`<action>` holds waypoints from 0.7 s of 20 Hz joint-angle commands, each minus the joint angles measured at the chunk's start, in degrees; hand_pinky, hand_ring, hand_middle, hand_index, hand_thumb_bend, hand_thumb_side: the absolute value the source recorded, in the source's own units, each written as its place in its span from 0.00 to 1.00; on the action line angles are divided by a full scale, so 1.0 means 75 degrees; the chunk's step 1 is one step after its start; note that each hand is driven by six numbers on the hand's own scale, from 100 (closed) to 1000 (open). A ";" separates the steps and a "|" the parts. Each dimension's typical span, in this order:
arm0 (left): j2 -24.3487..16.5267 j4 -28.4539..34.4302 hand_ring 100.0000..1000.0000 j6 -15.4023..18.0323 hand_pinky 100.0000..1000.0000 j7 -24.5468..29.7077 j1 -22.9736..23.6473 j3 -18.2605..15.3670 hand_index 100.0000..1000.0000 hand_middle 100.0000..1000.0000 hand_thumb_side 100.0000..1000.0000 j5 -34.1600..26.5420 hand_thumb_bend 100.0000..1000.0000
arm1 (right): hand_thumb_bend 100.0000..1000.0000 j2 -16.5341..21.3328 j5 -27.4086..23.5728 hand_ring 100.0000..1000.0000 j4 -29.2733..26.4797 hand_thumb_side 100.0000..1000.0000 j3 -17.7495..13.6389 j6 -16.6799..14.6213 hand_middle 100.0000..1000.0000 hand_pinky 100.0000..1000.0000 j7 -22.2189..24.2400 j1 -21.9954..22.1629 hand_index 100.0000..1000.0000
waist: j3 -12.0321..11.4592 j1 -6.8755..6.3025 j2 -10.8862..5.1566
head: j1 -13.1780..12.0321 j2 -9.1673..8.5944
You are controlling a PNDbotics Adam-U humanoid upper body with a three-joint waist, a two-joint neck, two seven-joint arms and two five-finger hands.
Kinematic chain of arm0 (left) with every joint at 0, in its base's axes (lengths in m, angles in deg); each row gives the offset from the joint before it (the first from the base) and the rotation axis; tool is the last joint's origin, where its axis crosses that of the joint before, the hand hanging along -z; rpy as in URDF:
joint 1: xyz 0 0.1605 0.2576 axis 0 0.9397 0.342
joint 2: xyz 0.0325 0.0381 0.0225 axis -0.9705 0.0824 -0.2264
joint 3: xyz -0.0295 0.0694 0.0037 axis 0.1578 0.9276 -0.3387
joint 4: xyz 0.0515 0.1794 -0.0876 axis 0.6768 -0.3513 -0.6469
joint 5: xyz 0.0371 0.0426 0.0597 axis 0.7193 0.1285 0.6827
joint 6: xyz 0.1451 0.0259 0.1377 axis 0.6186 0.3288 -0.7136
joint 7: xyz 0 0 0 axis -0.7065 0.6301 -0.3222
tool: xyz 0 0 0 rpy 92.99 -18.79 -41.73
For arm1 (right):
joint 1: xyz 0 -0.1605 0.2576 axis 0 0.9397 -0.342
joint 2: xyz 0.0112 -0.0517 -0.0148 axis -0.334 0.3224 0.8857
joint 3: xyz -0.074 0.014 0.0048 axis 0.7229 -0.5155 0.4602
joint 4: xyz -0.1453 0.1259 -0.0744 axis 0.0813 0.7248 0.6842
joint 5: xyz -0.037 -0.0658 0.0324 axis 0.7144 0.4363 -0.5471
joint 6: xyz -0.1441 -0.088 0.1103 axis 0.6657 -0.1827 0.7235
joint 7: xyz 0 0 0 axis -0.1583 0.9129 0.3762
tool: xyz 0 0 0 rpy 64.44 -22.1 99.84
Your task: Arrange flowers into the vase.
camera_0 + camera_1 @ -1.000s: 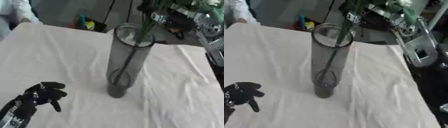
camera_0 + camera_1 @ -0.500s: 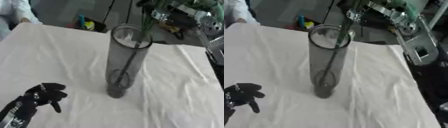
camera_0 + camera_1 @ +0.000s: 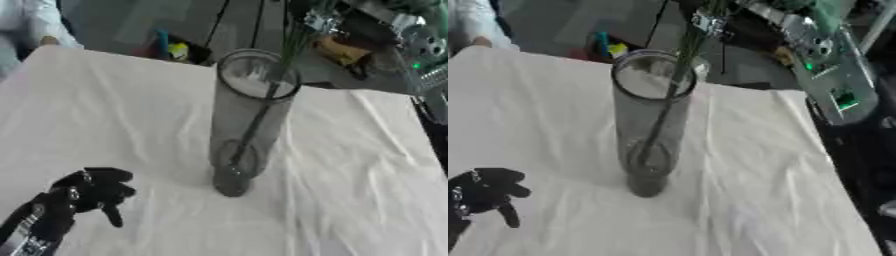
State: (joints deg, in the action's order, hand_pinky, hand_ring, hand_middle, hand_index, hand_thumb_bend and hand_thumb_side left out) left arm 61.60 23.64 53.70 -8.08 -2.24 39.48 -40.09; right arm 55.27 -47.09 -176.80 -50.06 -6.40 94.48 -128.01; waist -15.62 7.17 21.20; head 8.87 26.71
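We've got the stems [image 3: 677,75] down inside the vase [image 3: 249,120], right hand [image 3: 710,22] above it, grip unclear, left hand [image 3: 92,190] open empty beside it, letting go's left.

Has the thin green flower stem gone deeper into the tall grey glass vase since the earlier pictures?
No. The stem runs from the rim of the vase down to its base now, as it did before; the vase's top shifted a little left, so the vase moved.

White tablecloth [image 3: 350,165]; colourful objects [image 3: 171,47] beyond.
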 commanded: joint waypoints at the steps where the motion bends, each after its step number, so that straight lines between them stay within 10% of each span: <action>1: -0.0035 0.0137 0.72 0.0004 0.44 0.0056 -0.0035 0.0010 0.70 0.76 1.00 0.0030 0.00 | 0.00 0.0300 -0.0054 1.00 0.0026 1.00 -0.0049 -0.0175 0.85 0.80 0.0201 -0.0192 0.93 | -0.0001 -0.0045 -0.0090 | 0.0003 -0.0067; 5: -0.0033 0.0137 0.72 -0.0007 0.44 0.0070 -0.0036 0.0006 0.70 0.77 1.00 0.0046 0.00 | 0.00 0.0306 0.0006 1.00 0.0137 1.00 -0.0019 -0.0392 0.88 0.83 0.0557 -0.0190 0.95 | -0.0021 -0.0033 -0.0085 | 0.0003 -0.0065; 11: -0.0033 0.0137 0.72 -0.0008 0.44 0.0094 -0.0043 0.0013 0.69 0.77 1.00 0.0050 0.00 | 0.39 0.0277 -0.0086 1.00 0.0270 1.00 0.0094 -0.0734 0.90 0.90 0.1241 -0.0232 1.00 | -0.0048 -0.0014 -0.0078 | 0.0007 -0.0059; 14: -0.0032 0.0137 0.72 -0.0012 0.44 0.0108 -0.0041 0.0018 0.69 0.77 1.00 0.0052 0.00 | 0.41 0.0250 -0.0167 1.00 0.0300 1.00 0.0033 -0.0790 0.91 0.90 0.1575 -0.0285 1.00 | -0.0049 -0.0013 -0.0074 | 0.0008 -0.0059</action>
State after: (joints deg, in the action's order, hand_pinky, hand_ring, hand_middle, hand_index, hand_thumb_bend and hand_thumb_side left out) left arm 61.60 23.64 53.56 -7.52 -2.24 39.48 -40.00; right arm 55.58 -47.63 -174.32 -49.06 -12.04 105.27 -128.73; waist -15.99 7.18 21.20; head 8.87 26.70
